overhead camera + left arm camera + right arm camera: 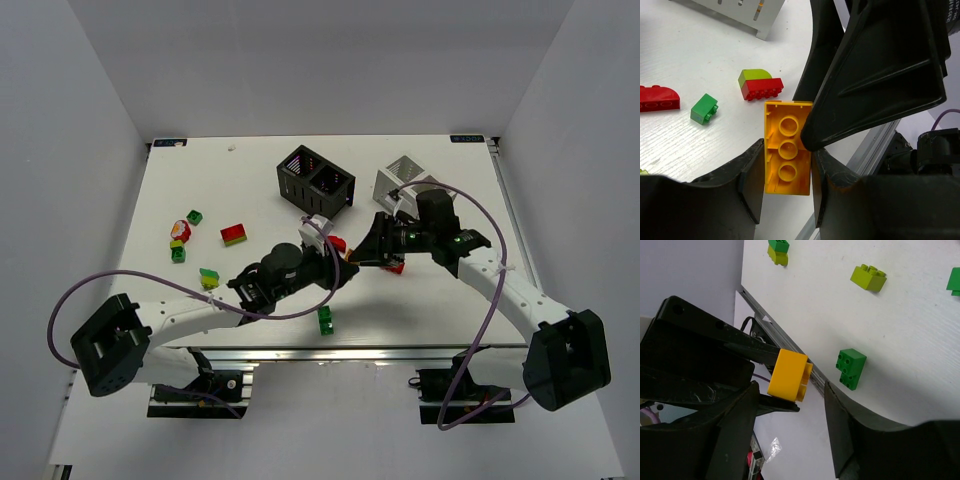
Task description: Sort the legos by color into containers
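The left claw (787, 155) is clamped narrow on a yellow brick (787, 160), its hollow underside with three round tubes facing the left wrist camera; the brick is held off the tabletop (250, 180), near its middle, where the two arms meet. The right claw (790, 405) stands wide with one finger on either side of that brick; from the right wrist a gap shows on both sides, while from the left wrist one of its fingers (875, 75) lies against the brick's right edge, and I cannot tell whether it truly touches.

At the back of the tabletop the black bin (315, 180) and the white bin (400, 180) stand near each other, the black one to the left; what lies inside them cannot be made out.

The other bricks lie loose; a red and green brick (235, 234) sits left of centre; a small green brick (194, 216) and a red and yellow cluster (180, 235) lie further left; a green and yellow stack (209, 277) lies nearer the front; a single green brick (326, 320) rests close to the front edge, below the claws; a red brick (395, 266) shows just beside the right claw.
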